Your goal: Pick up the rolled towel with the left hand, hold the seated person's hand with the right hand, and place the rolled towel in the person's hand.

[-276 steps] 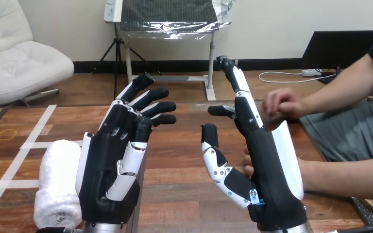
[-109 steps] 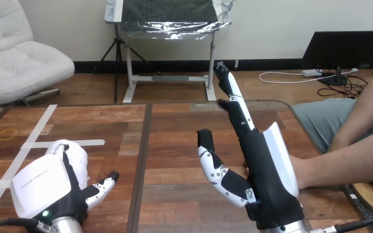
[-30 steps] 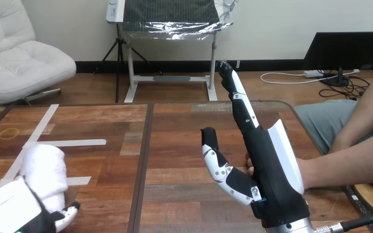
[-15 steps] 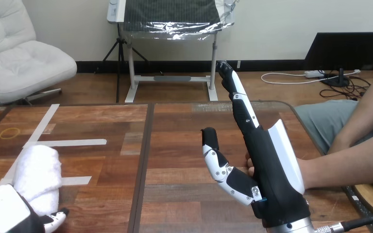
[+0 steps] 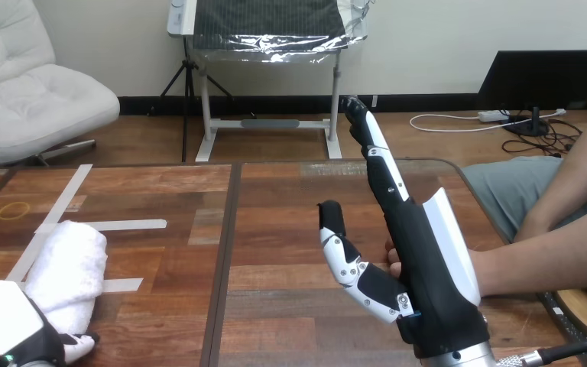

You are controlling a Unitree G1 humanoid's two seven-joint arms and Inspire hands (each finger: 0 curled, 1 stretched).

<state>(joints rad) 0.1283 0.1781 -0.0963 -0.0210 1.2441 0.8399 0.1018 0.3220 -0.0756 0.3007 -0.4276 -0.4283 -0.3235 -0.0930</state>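
At the worktop's (image 5: 275,229) left edge, the rolled towel (image 5: 67,264), lying flat, its near end against the left hand (image 5: 4,325); impossible to tell whether gripped. Right of centre, the right hand (image 5: 428,283), pointing forward and slightly up, straight and open, holding nothing; the person's hand (image 5: 391,260) partly hidden just behind it.

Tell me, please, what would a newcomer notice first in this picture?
The robot's black-and-white right hand points forward and slightly up at centre right, fingers straight, with the person's forearm just beyond it. At lower left is the rolled white towel, with the left hand at its near end.
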